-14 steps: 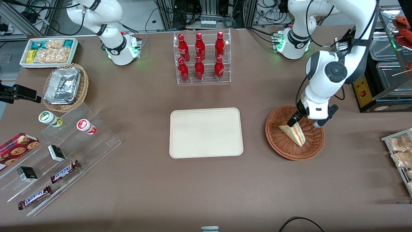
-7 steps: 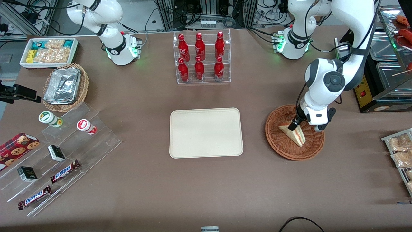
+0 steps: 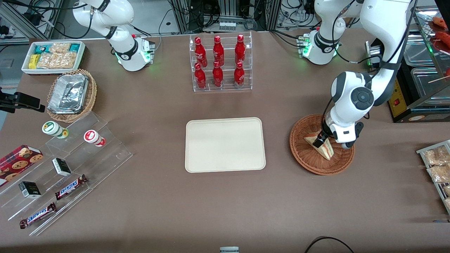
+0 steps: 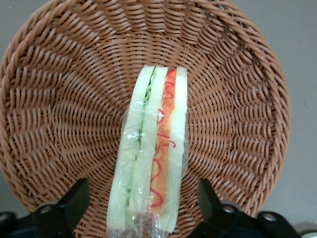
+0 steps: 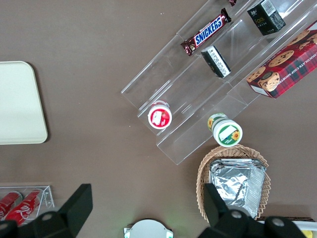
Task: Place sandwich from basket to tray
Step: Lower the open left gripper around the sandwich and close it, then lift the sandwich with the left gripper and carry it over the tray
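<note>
Front view. The left arm's pincer (image 3: 319,141) is coming down above the round reddish-brown woven wicker basket (image 3: 321,144), which stands on the brown table (image 3: 225,203) toward the working arm's end. The small triangular sandwich of pale bread with red and green filling (image 3: 324,147) lies in this basket, its farther end under the pincer; there is no contact yet. The flat cream-beige rectangular tray with rounded corners (image 3: 225,144) lies well apart from the basket, nearer the table's middle, and carries nothing.

Left wrist view. The sandwich (image 4: 151,156), in clear wrapping, stands on edge on the basket floor (image 4: 64,99) with its cut face toward the camera. The two black fingers (image 4: 67,208) stand wide apart, one on each flank of the wedge, with basket weave visible between each finger and the bread; nothing is held yet.

Risks. The wedge is narrow and upright: if one finger meets it first on closing, it may tip or slide. The slippery wrapping could let it slip out on the lift, and too hard a squeeze would crush the soft bread. Fingertips set too low might snag the weave and drag the light basket.
</note>
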`<control>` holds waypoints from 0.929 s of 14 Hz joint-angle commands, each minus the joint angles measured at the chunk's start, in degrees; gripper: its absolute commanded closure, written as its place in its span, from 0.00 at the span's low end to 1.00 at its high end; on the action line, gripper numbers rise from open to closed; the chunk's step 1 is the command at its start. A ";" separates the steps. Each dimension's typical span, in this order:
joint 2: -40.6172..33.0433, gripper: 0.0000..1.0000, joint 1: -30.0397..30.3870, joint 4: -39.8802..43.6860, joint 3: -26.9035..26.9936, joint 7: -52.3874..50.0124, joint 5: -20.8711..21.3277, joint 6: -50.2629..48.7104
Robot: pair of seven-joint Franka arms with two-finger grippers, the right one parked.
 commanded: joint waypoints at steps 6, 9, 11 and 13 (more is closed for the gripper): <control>-0.03 1.00 -0.27 4.46 -0.17 3.85 0.79 -5.46; 1.20 1.00 -0.88 17.01 -0.34 8.34 0.79 -23.90; 3.13 1.00 -1.76 23.71 -0.70 11.06 0.79 -30.87; 4.71 1.00 -4.39 27.50 -0.70 13.00 0.79 -33.79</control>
